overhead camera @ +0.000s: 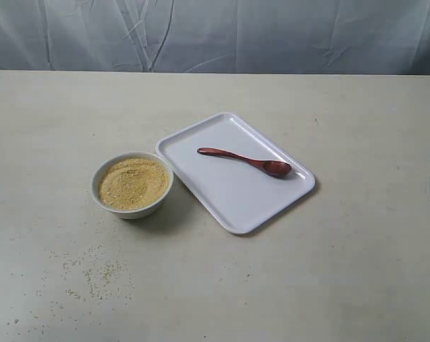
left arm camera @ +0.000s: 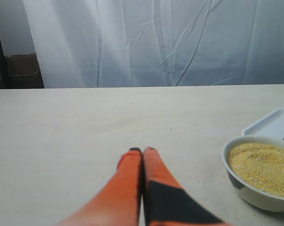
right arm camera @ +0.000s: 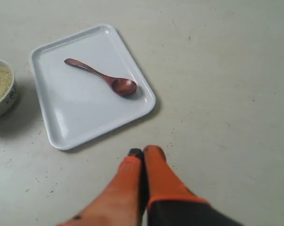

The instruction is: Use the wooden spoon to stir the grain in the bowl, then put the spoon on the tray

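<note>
Grain point(overhead camera: 132, 182) fills the white bowl point(overhead camera: 132, 211) on the worktop point(overhead camera: 58, 121), near the left pincer point(left arm camera: 142, 150), which is pressed closed and empty. Just to the right, the wooden spoon point(overhead camera: 243, 159) lies on the tray point(overhead camera: 229, 192), head rightward. Beyond it the right pincer point(right arm camera: 142, 151) is likewise closed and empty.

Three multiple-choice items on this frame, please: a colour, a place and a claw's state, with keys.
1. The grain in the small round white bowl is: A golden-yellow; B black; C green.
2. The slim dark reddish-brown wooden spoon lies: A in the bowl; B on the flat white rectangular tray; C across the bowl's rim.
3. The left claw is: A wide open; B shut on the spoon; C shut, empty.
Answers: 1 A, it is a sandy yellow mass; 2 B, it rests flat inside the tray's rim; 3 C, it is closed on nothing.
</note>
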Controlling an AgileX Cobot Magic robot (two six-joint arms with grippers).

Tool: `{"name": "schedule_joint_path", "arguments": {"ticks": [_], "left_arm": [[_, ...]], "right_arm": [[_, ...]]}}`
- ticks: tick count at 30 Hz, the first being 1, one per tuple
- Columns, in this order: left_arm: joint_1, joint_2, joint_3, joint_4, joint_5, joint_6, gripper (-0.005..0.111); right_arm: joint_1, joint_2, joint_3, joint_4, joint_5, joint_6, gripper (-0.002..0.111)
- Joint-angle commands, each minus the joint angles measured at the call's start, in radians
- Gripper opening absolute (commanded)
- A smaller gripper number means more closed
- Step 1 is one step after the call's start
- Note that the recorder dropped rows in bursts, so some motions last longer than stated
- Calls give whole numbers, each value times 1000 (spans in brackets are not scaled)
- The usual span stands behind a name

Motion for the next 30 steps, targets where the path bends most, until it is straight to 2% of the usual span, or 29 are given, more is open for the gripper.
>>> {"name": "schedule_joint_path", "arguments": {"ticks": [1, 5, 12, 20, 26, 30], "left_arm": [[0, -5, 3, 1, -6, -1, 0], [0, -5, 3, 1, -6, -1, 0], [0, -5, 3, 4, -7, -1, 0], [0, -5, 3, 4, -7, -1, 0], [0, -5, 3, 4, -7, -1, 0], [0, -5, 3, 6, -7, -1, 0]], "right_arm": [[-51, -80, 1, 27, -7, -1, 2], [-176, -243, 1, 69, -7, -1, 2], [-178, -362, 1, 78, -7, -1, 2], [-178, -527, 160, 43, -15, -1, 2], [-178, -670, 286, -8, -144, 1, 2], [-178, -670, 376, -48, -160, 1, 2]]}}
